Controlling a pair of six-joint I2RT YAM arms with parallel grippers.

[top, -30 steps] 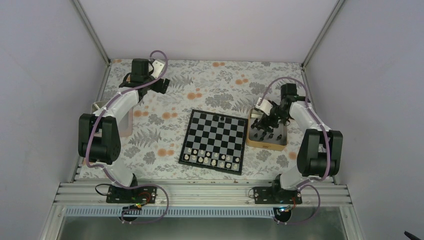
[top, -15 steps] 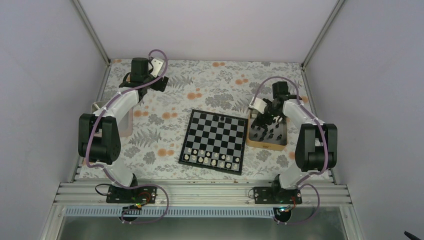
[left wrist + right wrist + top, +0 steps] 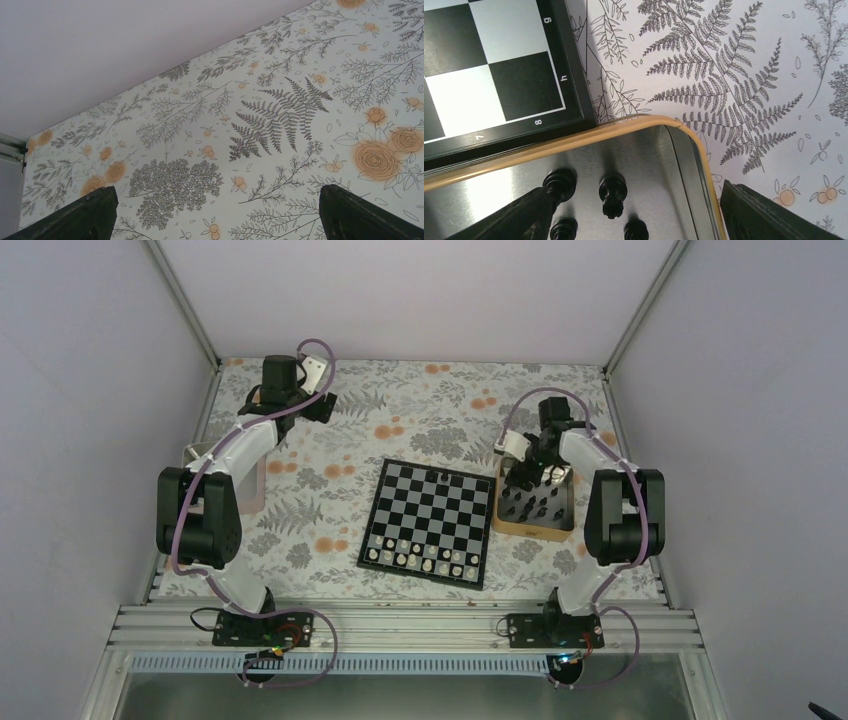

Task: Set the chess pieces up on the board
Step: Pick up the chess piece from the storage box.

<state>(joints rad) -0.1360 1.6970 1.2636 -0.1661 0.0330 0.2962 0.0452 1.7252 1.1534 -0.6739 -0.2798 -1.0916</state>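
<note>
Over the far corner of the tray (image 3: pixel 574 141), the right tool (image 3: pixel 638 194) hangs with its jaws spread wide and empty. The black chess pieces (image 3: pixel 613 193) stand close together on the tray floor beneath it, just beside the board (image 3: pixel 499 65). With the pieces packed so tightly, a closing finger could topple a neighbour or pinch two at once, and one finger looks likely to land on the rim. Far off, the left tool (image 3: pixel 215 205) waits over the table (image 3: pixel 280 115), also wide.

The chequered board (image 3: pixel 430 512) lies flat mid-table, slightly askew. Two black chessmen stand upright on its 12 o'clock rank. The other black chess pieces (image 3: pixel 538 504) stand clustered in the tray (image 3: pixel 533 530) just beside the board's 3 o'clock edge.
</note>
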